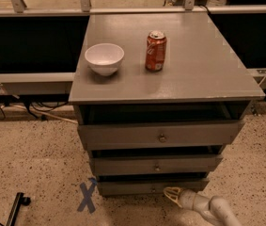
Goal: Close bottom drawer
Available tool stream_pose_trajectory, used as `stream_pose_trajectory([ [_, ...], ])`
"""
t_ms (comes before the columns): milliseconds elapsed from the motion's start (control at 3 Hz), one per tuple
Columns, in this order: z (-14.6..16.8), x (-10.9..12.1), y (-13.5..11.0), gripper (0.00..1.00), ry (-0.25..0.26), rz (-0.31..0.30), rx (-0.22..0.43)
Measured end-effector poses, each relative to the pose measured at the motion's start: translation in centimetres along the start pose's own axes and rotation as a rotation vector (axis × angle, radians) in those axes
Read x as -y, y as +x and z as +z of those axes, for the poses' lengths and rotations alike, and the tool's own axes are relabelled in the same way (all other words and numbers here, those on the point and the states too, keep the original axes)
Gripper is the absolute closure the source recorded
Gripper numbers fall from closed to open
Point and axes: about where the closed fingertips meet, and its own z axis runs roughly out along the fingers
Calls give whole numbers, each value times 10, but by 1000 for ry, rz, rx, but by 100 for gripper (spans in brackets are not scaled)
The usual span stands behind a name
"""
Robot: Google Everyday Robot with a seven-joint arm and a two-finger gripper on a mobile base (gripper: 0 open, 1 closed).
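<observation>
A grey cabinet (179,65) has three drawers, all pulled out a little. The bottom drawer (146,187) is the lowest and narrowest, with a slim front panel just above the floor and a thin dark gap above it. My gripper (172,195) reaches in from the lower right, low over the floor. Its pale fingertips (170,193) are at the bottom drawer's front panel, right of its middle. The middle drawer (156,165) and the top drawer (160,134) each show a small knob.
A white bowl (104,58) and a red soda can (155,51) stand on the cabinet top. A blue tape X (87,197) marks the speckled floor at the cabinet's left. A black pole (16,208) lies at the lower left. Cables run behind.
</observation>
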Motion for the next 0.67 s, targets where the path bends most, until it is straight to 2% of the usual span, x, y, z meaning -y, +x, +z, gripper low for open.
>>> stream_pose_trajectory([
  [333, -6, -25, 1, 100, -65, -7, 4],
  [667, -43, -51, 6, 100, -103, 15, -49],
])
